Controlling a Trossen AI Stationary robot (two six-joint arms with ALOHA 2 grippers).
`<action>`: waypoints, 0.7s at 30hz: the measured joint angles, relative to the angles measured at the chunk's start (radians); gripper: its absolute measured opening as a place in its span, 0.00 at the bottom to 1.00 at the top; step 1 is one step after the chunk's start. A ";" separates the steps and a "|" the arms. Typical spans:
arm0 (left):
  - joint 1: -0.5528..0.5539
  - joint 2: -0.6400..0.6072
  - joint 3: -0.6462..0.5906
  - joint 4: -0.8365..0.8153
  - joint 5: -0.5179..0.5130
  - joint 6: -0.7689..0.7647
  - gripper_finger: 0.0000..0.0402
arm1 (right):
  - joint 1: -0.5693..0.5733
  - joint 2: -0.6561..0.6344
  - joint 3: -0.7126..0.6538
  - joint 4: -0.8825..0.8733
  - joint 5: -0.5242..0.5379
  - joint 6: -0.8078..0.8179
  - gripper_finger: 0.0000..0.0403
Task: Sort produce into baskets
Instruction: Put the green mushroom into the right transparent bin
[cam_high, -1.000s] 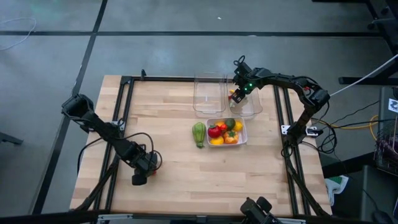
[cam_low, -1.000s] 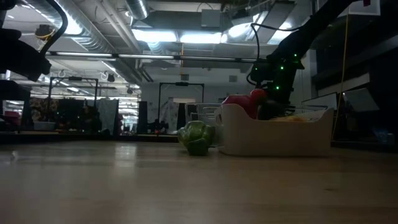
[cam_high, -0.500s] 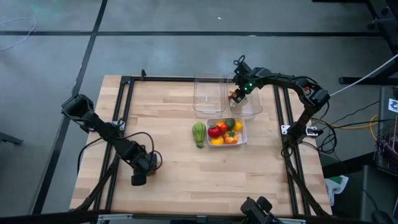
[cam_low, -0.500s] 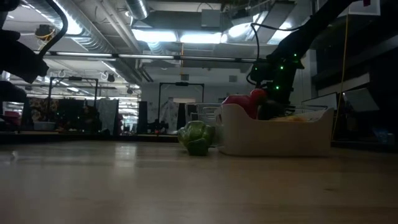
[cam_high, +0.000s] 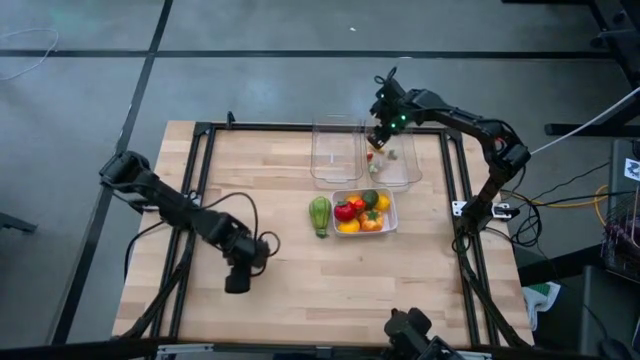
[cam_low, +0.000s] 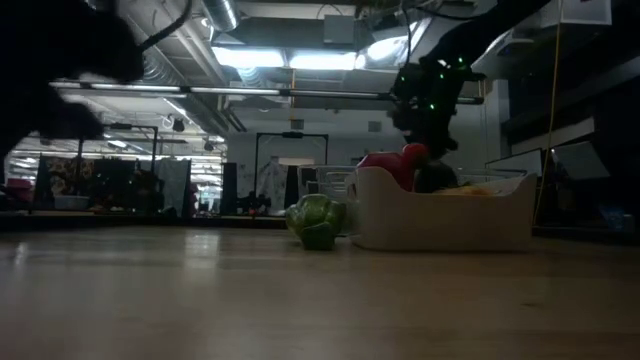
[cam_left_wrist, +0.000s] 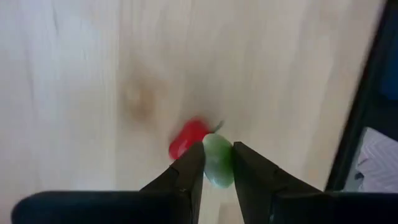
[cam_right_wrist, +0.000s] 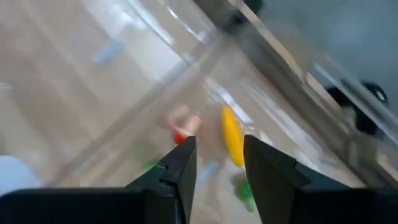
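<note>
Left wrist view shows the left fingers (cam_left_wrist: 217, 163) pinching a small green piece (cam_left_wrist: 217, 163) beside a red one (cam_left_wrist: 188, 137) on the counter (cam_left_wrist: 74, 74); lift straight. Right fingers (cam_high: 378, 135), spread and empty, have risen since over the far clear basket (cam_high: 390, 160); left arm has shifted right.

Three baskets sit on the tabletop (cam_high: 280, 200): two clear baskets, one (cam_high: 335, 152) beside the other (cam_high: 400, 160), and one whitish basket (cam_high: 390, 212). One long green ribbed piece (cam_high: 320, 216) lies alone on the wood. The whitish basket holds a heap of red, yellow, orange and green pieces, too crowded to count exactly. One small green piece (cam_left_wrist: 217, 163) and one red piece (cam_left_wrist: 186, 138) show in the left wrist view. Two arms work here, each with one end effector.
</note>
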 joint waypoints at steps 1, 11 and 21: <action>0.018 0.000 0.018 -0.001 0.000 0.031 0.18 | 0.000 0.000 0.013 0.000 -0.027 0.000 0.33; 0.230 0.000 0.156 0.025 -0.173 0.370 0.18 | 0.061 0.000 0.051 0.010 -0.354 0.003 0.33; 0.409 0.000 0.167 0.408 -0.245 0.552 0.18 | 0.292 0.000 0.050 0.097 -0.401 -0.072 0.33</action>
